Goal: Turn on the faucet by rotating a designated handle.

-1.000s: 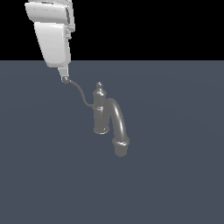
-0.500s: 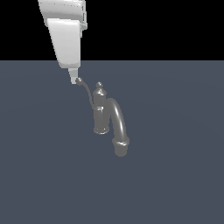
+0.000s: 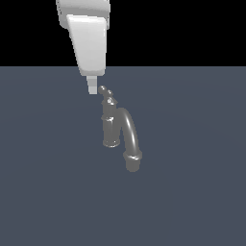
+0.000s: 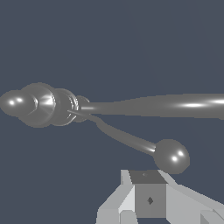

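The faucet (image 3: 111, 126) was a small tap of dull grey metal with soft highlights, standing upright near the middle of the counter (image 3: 192, 192). Its post was a stepped cylinder widening to a flared foot, topped by a rounded finial knob (image 3: 111, 101). From the post a thick arched spout (image 3: 129, 134) curved over and down toward the exterior view's right, ending in a collared nozzle just above the surface.

The handle (image 3: 105, 91) was a thin, wire-like lever of the same grey metal, bent in a shallow S and ending in 1 small polished ball tip (image 4: 171, 156). In the exterior view it rose from partway down the post toward the exterior view's left, its ball tip just beside the end of the tool (image 3: 92, 88). In the wrist view the lever (image 4: 124, 138) sprang from beneath the knob and ran out to the ball, which lay close in front of the tool's pale grey blocky fingers (image 4: 148, 199).

The tool hung from a smooth white, wedge-shaped housing (image 3: 89, 45) that descended from above. Whether it touched the ball could not be told, nor whether its fingers were spread or pressed together.

The counter was a flat, matt slate-blue plane without marks or texture. Behind its straight far edge the room showed only uniform black.
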`<move>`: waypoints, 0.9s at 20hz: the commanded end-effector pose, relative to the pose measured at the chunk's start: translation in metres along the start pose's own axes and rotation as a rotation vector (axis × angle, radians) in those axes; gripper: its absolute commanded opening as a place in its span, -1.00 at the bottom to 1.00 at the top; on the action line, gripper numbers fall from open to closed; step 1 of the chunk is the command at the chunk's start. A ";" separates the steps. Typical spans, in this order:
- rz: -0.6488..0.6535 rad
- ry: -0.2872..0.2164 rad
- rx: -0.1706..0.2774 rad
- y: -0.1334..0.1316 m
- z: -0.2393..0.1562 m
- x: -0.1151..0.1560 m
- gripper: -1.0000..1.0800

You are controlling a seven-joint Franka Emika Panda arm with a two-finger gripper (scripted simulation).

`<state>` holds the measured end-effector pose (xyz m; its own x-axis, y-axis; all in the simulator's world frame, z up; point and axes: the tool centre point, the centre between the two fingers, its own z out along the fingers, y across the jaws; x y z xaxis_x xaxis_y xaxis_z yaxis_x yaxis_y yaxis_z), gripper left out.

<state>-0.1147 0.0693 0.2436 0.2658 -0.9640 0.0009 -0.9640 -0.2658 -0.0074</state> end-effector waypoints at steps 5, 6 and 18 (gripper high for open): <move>0.003 0.000 -0.002 0.001 0.000 0.029 -1.00; 0.004 0.000 -0.002 0.001 0.001 0.035 -1.00; 0.011 -0.001 -0.007 0.004 0.002 0.100 -1.00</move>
<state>-0.0932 -0.0066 0.2435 0.2814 -0.9596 0.0006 -0.9596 -0.2814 -0.0036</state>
